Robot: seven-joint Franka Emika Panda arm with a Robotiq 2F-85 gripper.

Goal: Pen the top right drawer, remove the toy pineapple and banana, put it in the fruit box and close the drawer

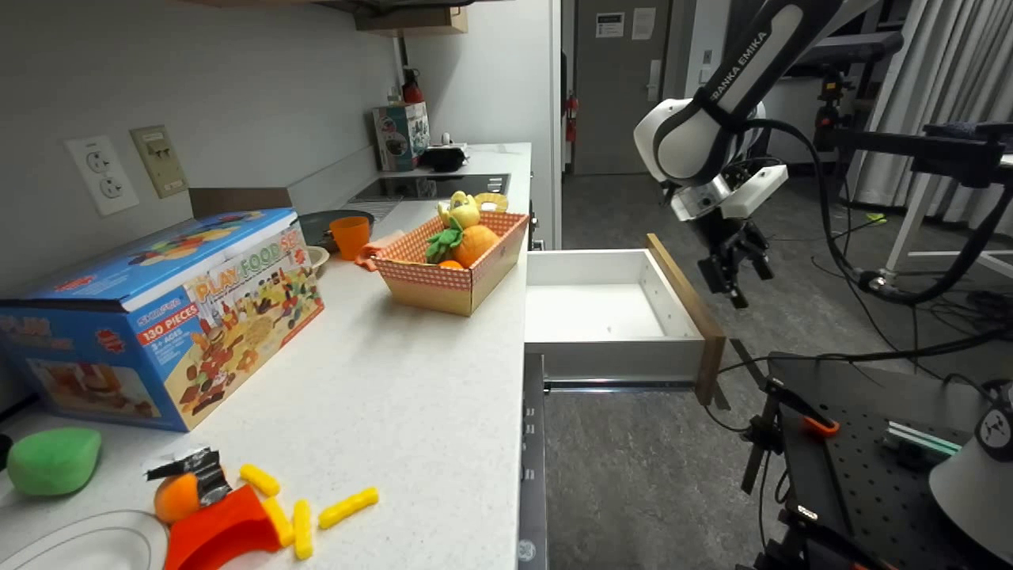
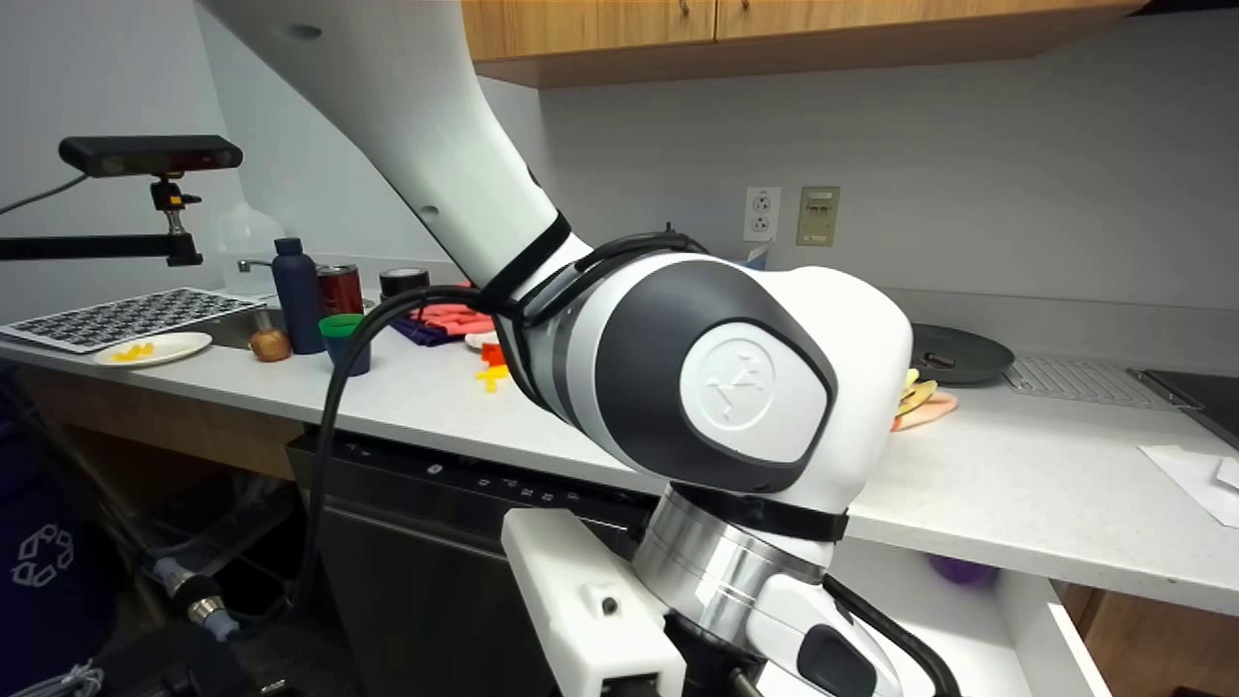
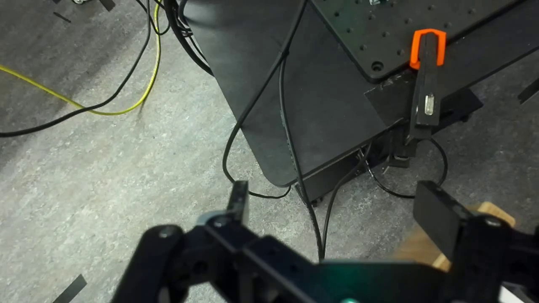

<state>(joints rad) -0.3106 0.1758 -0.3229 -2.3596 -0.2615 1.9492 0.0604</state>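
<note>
4 yellow toy fries [image 1: 348, 507], then 1 play food box [image 1: 237, 317], on the surface [image 1: 411, 380]. 1 drawer [image 1: 593, 313], out from under the edge, pointing away from it; wooden front [image 1: 704, 324] lengthwise parallel to the edge. Claw [image 3: 338, 206] over the floor [image 3: 126, 189] just outside, fingers wide apart. 1 fruit basket [image 1: 427, 291] on the surface, long axis roughly along the edge, holding yellow and orange toy fruit [image 1: 479, 244].

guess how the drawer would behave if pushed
The drawer would probably slide straight, given the metal rail under its side. Flat-sided and square-cornered, it looks stiff and likely won't flex. The purple thing inside, partly hidden, looks rounded and might roll if the push is sharp.
</note>
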